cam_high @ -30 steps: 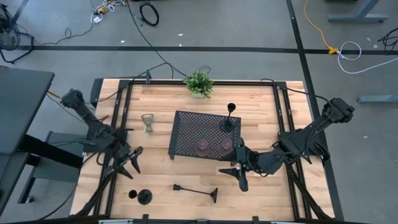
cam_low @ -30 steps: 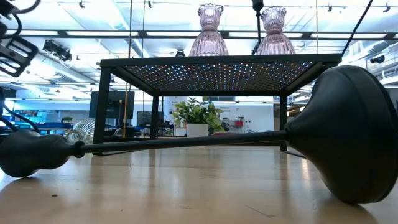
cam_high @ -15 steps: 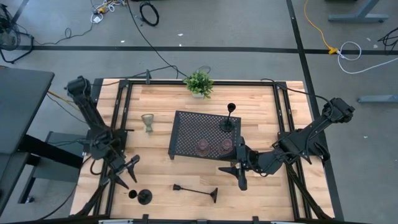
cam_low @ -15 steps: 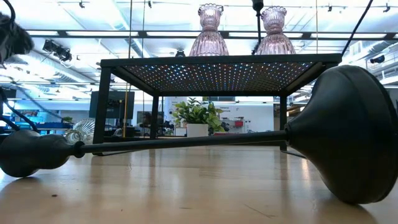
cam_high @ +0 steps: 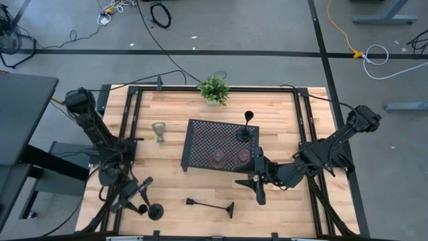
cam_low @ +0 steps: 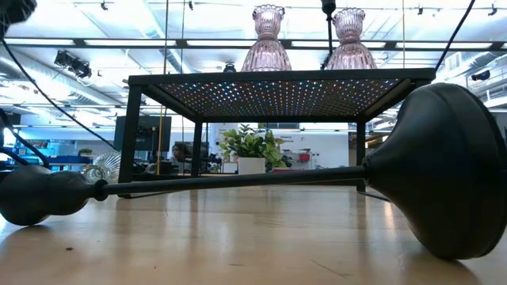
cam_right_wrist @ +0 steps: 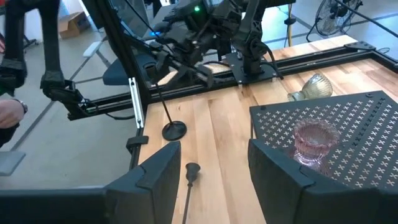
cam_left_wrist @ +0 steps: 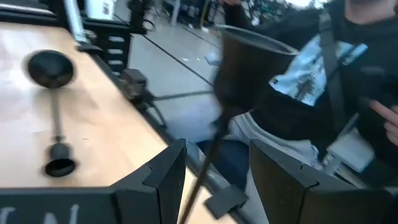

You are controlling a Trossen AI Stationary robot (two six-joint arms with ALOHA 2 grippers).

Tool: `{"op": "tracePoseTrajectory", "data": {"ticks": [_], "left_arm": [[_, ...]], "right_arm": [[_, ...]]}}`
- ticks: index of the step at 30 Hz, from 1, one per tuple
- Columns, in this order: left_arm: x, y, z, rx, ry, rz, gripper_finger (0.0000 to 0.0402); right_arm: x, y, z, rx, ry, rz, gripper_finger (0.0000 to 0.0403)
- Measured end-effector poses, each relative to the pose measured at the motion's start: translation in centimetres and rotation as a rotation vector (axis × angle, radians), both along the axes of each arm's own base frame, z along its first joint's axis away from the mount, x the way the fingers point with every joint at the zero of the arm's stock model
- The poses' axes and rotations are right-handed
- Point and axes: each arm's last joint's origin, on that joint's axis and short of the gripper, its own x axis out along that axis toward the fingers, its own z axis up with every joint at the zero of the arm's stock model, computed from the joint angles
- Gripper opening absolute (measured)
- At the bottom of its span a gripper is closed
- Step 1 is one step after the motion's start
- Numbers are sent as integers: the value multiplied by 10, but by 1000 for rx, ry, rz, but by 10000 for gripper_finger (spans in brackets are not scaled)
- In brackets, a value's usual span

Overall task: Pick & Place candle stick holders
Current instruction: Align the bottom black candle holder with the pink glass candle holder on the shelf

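Left claw (cam_high: pixel 142 192) lowered onto upright holder (cam_high: pixel 154 212) (tray (cam_high: pixel 200 144) occupied)

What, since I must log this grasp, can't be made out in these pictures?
- Left wrist view: blur hides whether the left gripper touches the standing black holder between its open fingers.
- High view: that contact is too small to judge.
- Low view: the top edge cuts off the tall holder on the tray; neither gripper shows.
The right gripper waits by the tray.

Bare wood lies between your tray (cam_high: pixel 200 144) and the fallen holder (cam_high: pixel 210 204); the upright holder (cam_high: pixel 154 211) blocks its left.
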Motion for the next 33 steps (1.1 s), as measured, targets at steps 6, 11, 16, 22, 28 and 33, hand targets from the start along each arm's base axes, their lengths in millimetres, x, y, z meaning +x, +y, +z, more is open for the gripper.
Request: {"op": "tracePoseTrajectory", "data": {"ticks": [6, 11, 16, 22, 28, 33], "left_arm": [[12, -25, 2, 66, 15, 21, 179], [18, -26, -9, 141, 21, 165, 164], [18, -27, -8, 130, 23, 171, 100], [18, -27, -7, 104, 37, 150, 11], [18, -26, -6, 87, 33, 206, 7], [20, -25, -2, 54, 2, 280, 7]], "right_arm": [[0, 0, 0, -3, 0, 1, 185], [0, 0, 0, -3, 0, 1, 185], [0, 0, 0, 0, 0, 1, 185], [0, 0, 0, -3, 0, 2, 185], [0, 0, 0, -4, 0, 2, 185], [0, 0, 0, -22, 0, 8, 185]]}}
